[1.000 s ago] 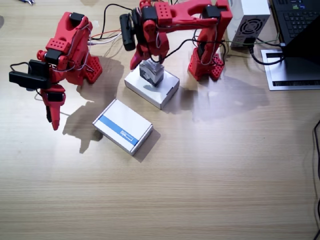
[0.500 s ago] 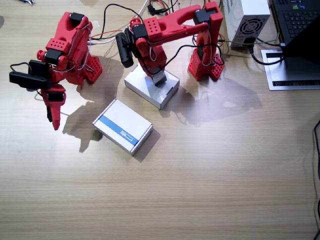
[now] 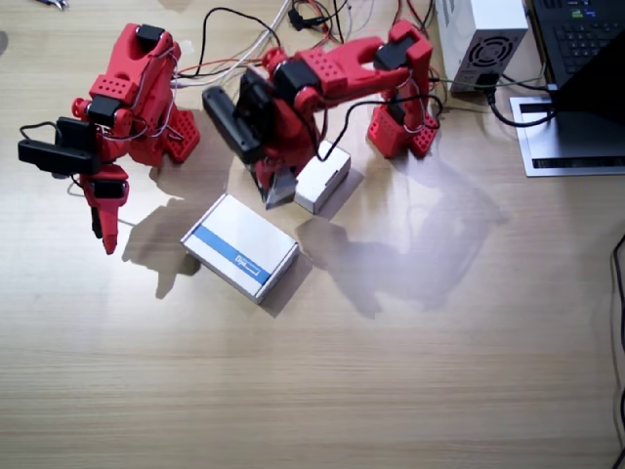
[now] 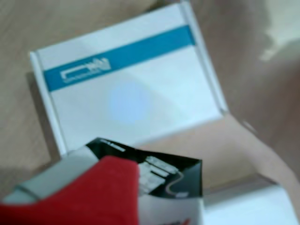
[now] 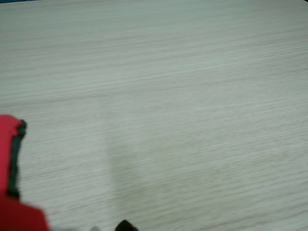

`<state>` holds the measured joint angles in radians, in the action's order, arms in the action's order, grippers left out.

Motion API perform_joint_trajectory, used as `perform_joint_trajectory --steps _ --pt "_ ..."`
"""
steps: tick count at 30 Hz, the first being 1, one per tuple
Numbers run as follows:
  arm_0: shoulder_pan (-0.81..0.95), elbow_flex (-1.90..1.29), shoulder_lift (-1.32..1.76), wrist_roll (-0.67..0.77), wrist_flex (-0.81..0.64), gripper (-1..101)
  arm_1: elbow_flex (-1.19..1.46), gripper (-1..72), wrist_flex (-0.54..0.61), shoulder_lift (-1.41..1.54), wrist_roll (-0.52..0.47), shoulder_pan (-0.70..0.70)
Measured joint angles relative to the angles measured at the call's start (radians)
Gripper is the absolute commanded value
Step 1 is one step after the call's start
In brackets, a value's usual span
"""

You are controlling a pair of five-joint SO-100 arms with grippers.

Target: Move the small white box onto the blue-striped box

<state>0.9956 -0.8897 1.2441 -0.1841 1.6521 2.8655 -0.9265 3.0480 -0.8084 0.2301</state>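
Observation:
The blue-striped box (image 3: 239, 246) lies flat on the table, its blue band along the near long edge; it fills the top of a wrist view (image 4: 126, 79). My left gripper (image 3: 276, 186) is shut on the small white box (image 3: 281, 188), held in the air just beyond the striped box's far corner. In that wrist view the small white box (image 4: 161, 185) shows a black printed face under a red finger (image 4: 93, 197). My right gripper (image 3: 104, 223) hangs open over bare table to the side of the striped box, holding nothing.
A plain white box (image 3: 323, 176) lies just behind the held carton, also seen in a wrist view (image 4: 253, 206). Cables, a grey power supply (image 3: 483, 39) and a laptop (image 3: 581, 39) crowd the far edge. The other wrist view shows only wood table (image 5: 168, 106) and part of the gripper.
My left gripper closed on the small white box atop the plain white box, lifted it off and swung it toward the blue-striped box. The right arm has not moved.

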Motion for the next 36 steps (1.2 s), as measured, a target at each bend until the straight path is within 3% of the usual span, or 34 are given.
perform_joint_trajectory --steps 7,10,17,24,25,26,28,29,32,36 --pt "-0.031 0.449 -0.469 -0.066 0.003 20 0.0 43.5 -0.015 0.0 0.0 0.0" --pt "-0.029 0.541 -0.541 -0.086 0.005 30 0.0 43.5 -0.015 0.0 0.0 0.0" --pt "-0.034 0.552 -0.532 -0.107 0.003 37 0.0 43.2 -0.015 -0.002 0.0 -0.02" --pt "-0.041 0.512 -0.255 -0.156 0.005 36 0.0 43.0 -0.015 0.003 0.0 -0.032" --pt "-0.041 0.485 -0.206 -0.163 0.005 36 0.0 41.6 -0.015 0.003 0.0 -0.031" --pt "-0.043 0.439 -0.133 -0.173 0.005 32 0.0 31.7 -0.015 0.003 0.0 -0.032" --pt "-0.091 0.322 0.055 -0.215 0.005 7 0.0 1.0 -0.031 0.003 0.0 -0.064" --pt "-0.14 0.25 0.167 -0.258 0.005 0 0.0 0.1 -0.034 0.003 0.0 -0.084" --pt "-0.416 -0.046 0.528 -0.402 -0.025 0 0.0 0.1 -0.098 0.003 0.0 -0.146" --pt "-0.822 -0.715 1.095 -0.569 -0.259 0 0.0 0.1 -0.135 0.003 0.0 -0.189"
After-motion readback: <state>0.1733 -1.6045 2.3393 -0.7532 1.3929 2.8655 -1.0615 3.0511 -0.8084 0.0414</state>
